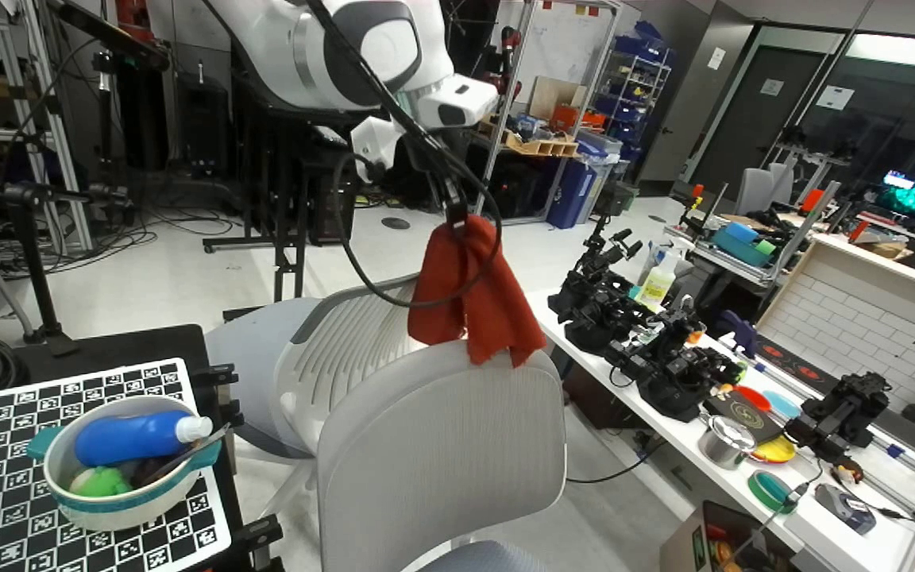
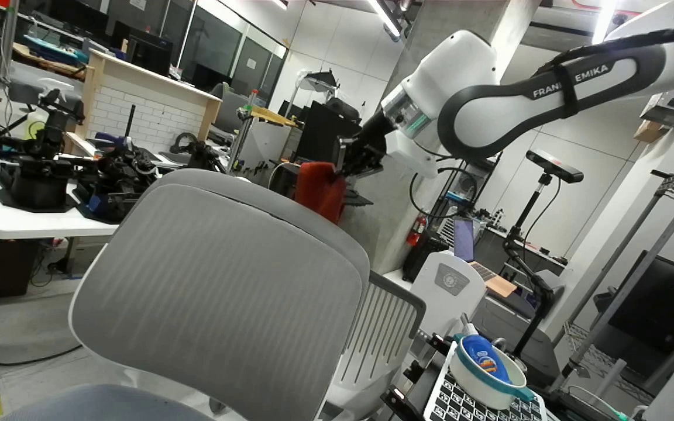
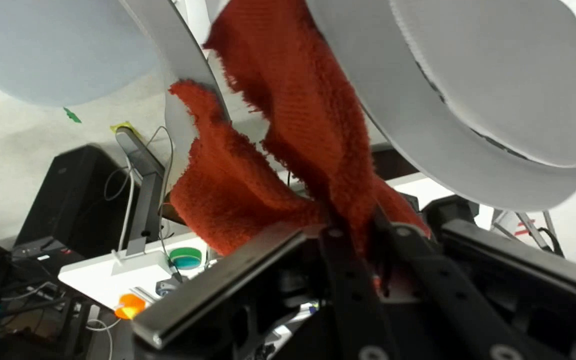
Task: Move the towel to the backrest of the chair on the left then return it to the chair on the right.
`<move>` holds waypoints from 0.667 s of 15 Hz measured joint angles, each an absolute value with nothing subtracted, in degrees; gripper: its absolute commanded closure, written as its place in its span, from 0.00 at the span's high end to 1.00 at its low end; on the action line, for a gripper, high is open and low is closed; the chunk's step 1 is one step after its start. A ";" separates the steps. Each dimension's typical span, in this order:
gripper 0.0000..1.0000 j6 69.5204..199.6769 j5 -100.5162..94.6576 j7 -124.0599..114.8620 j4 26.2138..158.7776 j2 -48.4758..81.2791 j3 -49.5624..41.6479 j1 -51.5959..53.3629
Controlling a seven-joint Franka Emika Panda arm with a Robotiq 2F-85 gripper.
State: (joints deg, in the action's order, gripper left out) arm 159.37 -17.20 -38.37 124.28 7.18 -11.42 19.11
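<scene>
clamping the towel [image 1: 491, 311] by its top, closed tight, the claw [image 1: 456, 221] hangs at twelve o'clock from the near chair [image 1: 442, 453] in an exterior view.

In an ext. view: bowl [image 1: 128, 512] w/ blue btl. [image 1: 132, 438] in, nr. R edge of blk table [image 1: 154, 344]; metal pot [image 1: 724, 446] nr. L edge of wht table [image 1: 855, 552].

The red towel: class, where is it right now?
In an exterior view, the red towel hangs mid-picture from the end effector, its lower end at the top edge of the nearer grey backrest.
</scene>
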 measured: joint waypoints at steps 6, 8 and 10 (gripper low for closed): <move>0.03 155.24 -20.90 -42.49 122.83 -0.86 -10.03 22.24; 0.03 153.28 -21.13 -43.41 121.13 -2.93 -5.57 19.68; 0.03 151.54 -21.12 -43.80 119.44 -4.39 -1.04 16.69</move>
State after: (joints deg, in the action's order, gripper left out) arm 151.54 -21.12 -43.80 119.44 -4.39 -1.04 16.69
